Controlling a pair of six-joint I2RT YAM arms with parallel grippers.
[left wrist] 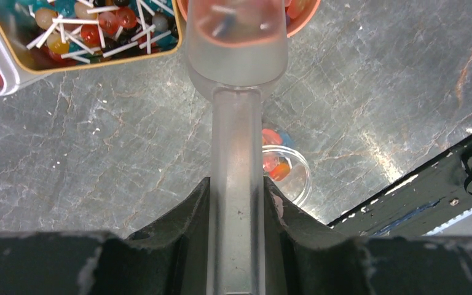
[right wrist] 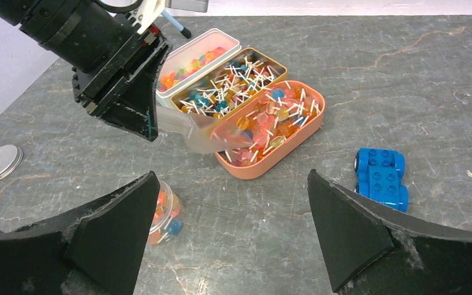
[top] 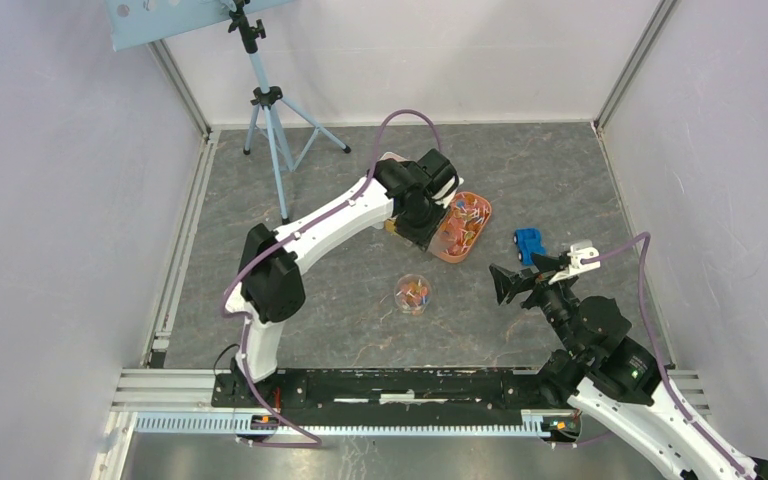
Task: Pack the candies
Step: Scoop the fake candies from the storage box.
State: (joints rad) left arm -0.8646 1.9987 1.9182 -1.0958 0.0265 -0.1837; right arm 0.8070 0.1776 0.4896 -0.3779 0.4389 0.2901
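Grey marbled tabletop, white walls round it. L gripper [left wrist: 236, 203] was clamped on the handle of a clear plastic scoop [left wrist: 236, 74]. Its long axis ran straight out ahead of the fingers, bowl held above the candies [right wrist: 270, 120] in the salmon oval tray [right wrist: 255, 172]. The small clear round jar [top: 413, 294], w/ a few sweets in, sat back under the handle, toward the bases; prob. the next carry goes that way. R gripper [right wrist: 230, 178] gaped wide, empty, farther off by the blue toy car [right wrist: 380, 178].
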